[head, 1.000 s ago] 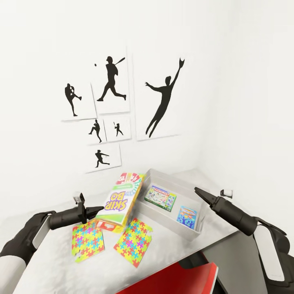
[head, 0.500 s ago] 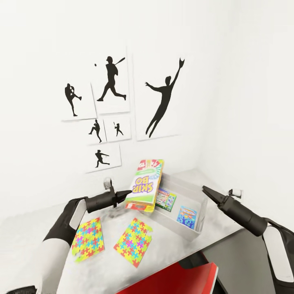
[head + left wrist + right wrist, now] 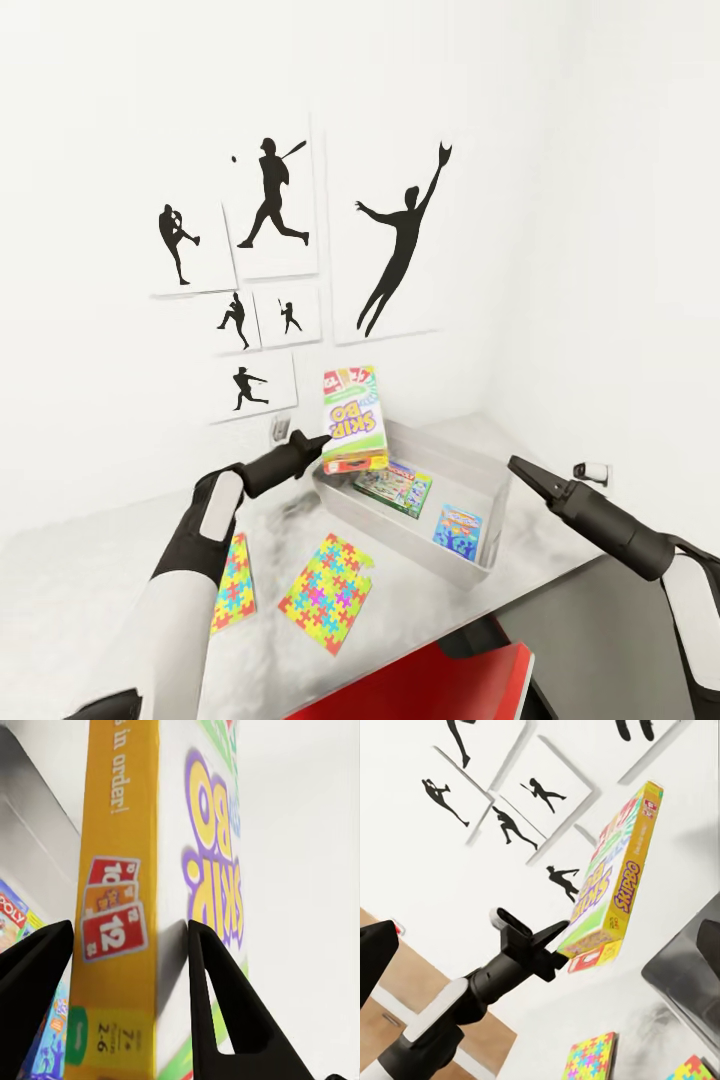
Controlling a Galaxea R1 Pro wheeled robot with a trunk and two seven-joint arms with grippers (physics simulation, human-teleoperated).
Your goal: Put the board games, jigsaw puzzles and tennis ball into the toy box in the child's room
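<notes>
My left gripper (image 3: 325,442) is shut on a yellow Skip-Bo board game (image 3: 352,418), held upright in the air above the left end of the toy box (image 3: 455,468). In the left wrist view both fingers (image 3: 217,997) clamp the box across its thickness, one on either side of the narrow yellow side (image 3: 120,907). Inside the grey tub lie the green-and-white Monopoly game (image 3: 393,488) and a smaller blue game (image 3: 457,530). Two jigsaw puzzles (image 3: 325,592) (image 3: 232,597) lie flat on the table (image 3: 420,600) in front of the tub. My right gripper (image 3: 515,465) hovers open to the right of the tub. The tennis ball is out of view.
Black baseball-player silhouette pictures (image 3: 270,195) hang on the white wall behind the table. A red chair (image 3: 430,685) sits at the table's front edge below me. The table ends in the room's corner on the right.
My left arm has lifted the Skip-Bo game off the table and carried it up and right, from beside the puzzles to over the tub's left end. The right gripper drifted slightly right.
</notes>
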